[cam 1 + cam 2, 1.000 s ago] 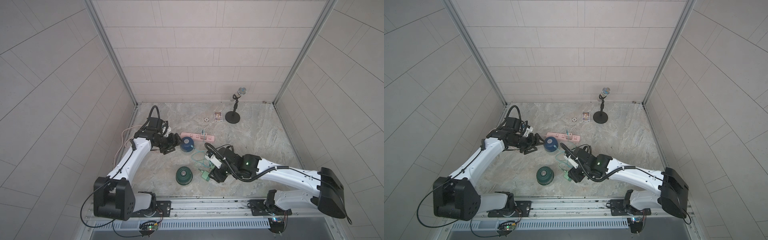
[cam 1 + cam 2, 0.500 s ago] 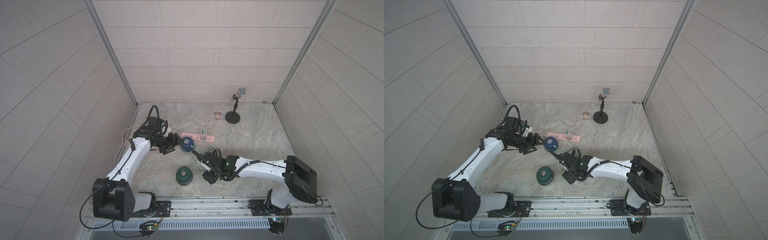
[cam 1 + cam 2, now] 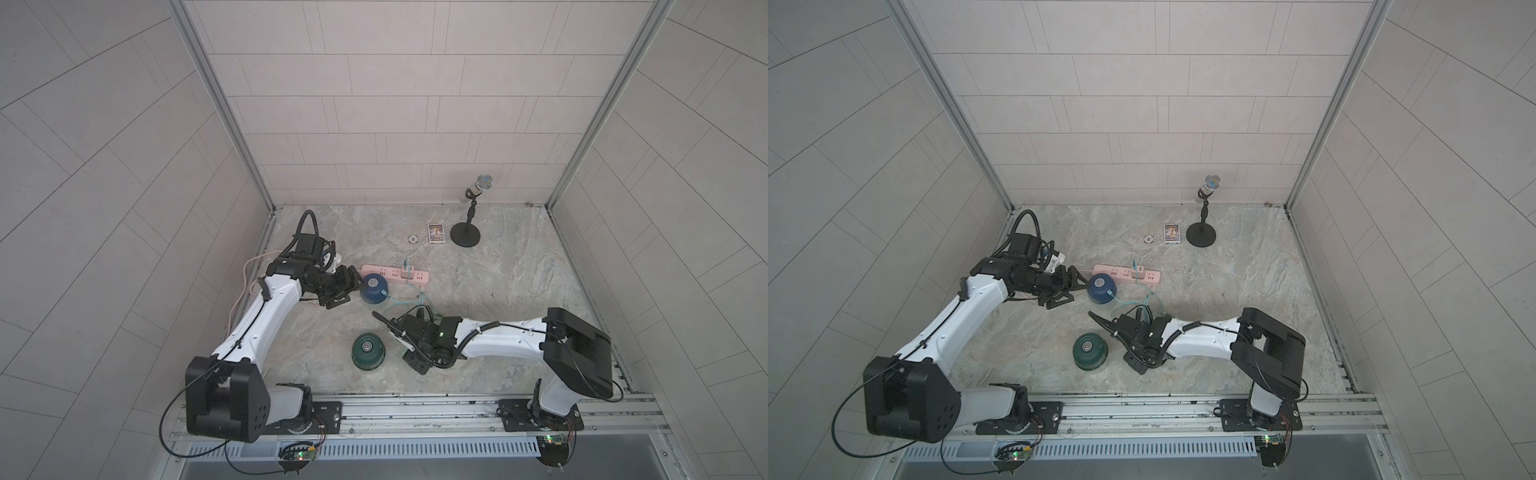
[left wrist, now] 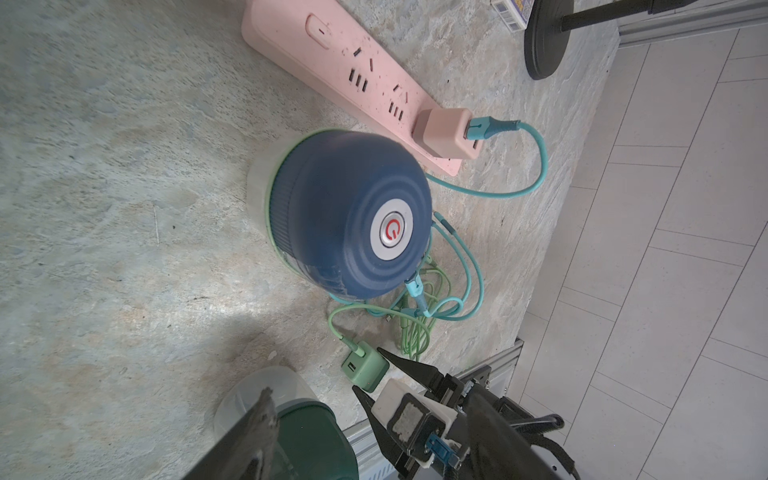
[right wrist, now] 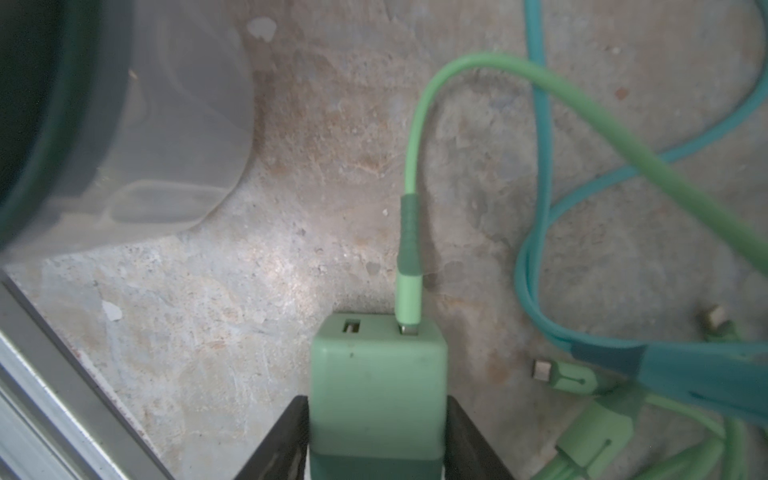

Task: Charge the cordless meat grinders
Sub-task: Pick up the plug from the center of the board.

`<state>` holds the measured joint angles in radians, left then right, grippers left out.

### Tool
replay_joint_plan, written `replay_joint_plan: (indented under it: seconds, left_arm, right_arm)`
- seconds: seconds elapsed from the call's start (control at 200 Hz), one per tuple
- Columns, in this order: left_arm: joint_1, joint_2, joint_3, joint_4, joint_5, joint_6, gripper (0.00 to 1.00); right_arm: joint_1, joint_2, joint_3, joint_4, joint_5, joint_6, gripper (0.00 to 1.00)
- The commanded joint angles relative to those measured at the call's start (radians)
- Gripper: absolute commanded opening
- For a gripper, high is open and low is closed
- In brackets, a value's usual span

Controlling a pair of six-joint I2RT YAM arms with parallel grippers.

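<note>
The dark blue meat grinder [image 3: 374, 289] [image 4: 353, 216] stands by the pink power strip [image 3: 395, 275], with a teal cable [image 4: 536, 166] running from a pink adapter [image 4: 446, 133] on the strip to its side. My left gripper [image 3: 352, 289] is open just left of it, holding nothing. The dark green meat grinder [image 3: 368, 351] [image 5: 41, 104] stands nearer the front. To its right, my right gripper [image 5: 376, 407] [image 3: 415, 361] is shut on the green plug adapter [image 5: 378, 374] [image 4: 365, 368], which lies on the table with a green cable [image 5: 415, 145] plugged in.
Loose green and teal cables [image 4: 419, 332] are tangled to the right of the two grinders. A microphone on a black stand [image 3: 467, 232], a small card box [image 3: 436, 233] and a small round disc [image 3: 412, 239] sit at the back. The metal front rail [image 3: 415, 409] runs close in front of the right gripper.
The right arm has folded lower and its jaws have narrowed onto the green plug adapter. The left arm and both grinders have stayed put.
</note>
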<state>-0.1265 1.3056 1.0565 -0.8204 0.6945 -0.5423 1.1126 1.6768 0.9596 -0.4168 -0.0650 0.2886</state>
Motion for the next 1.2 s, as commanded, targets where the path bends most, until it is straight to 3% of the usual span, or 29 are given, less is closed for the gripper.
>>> replay_joint_plan:
  seconds: [0.0,0.17,0.545,0.861,1.076,1.196]
  left_arm:
    - [0.003,-0.014,0.005,-0.005,0.006,0.008,0.75]
    - [0.004,-0.02,0.012,-0.012,0.008,0.012,0.74]
    - [0.003,-0.038,0.058,-0.024,0.043,0.006,0.73]
    - [-0.008,-0.033,0.098,0.01,0.053,-0.028,0.73]
    - [-0.057,0.005,0.162,0.033,0.066,-0.033,0.72]
    - [-0.116,0.07,0.255,0.036,0.07,-0.019,0.72]
  right_arm:
    - [0.005,-0.002,0.021,-0.028,0.031,0.004,0.4]
    - [0.005,-0.081,0.013,-0.046,-0.014,-0.006,0.29]
    - [-0.045,-0.49,-0.046,-0.201,-0.044,0.02,0.26]
    - [-0.334,-0.719,0.021,-0.373,-0.099,0.049,0.25]
    - [-0.521,-0.715,0.085,-0.421,-0.058,-0.019,0.25]
    - [-0.56,-0.663,0.132,-0.399,-0.072,-0.092,0.25]
